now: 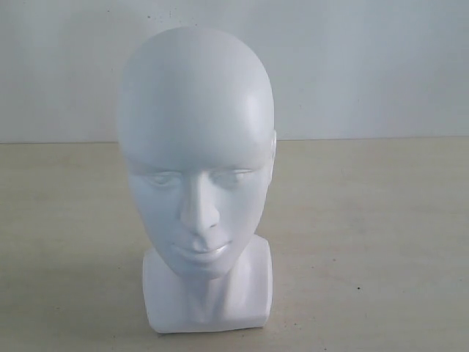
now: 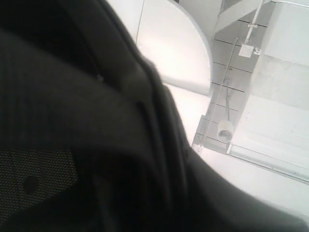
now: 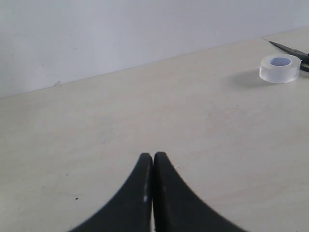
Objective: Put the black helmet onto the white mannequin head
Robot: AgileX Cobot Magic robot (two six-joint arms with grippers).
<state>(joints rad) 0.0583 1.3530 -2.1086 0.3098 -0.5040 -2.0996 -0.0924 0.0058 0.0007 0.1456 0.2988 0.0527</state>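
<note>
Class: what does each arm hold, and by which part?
The right fingers are shut together on nothing. The black helmet fills the left wrist view, probably held, but the left fingers are hidden, so where cannot be told.

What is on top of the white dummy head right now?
Nothing: the white mannequin head stands bare on the table, crown uncovered. Its back is hidden. A dark shape, likely the black helmet, fills the left wrist view.
</note>
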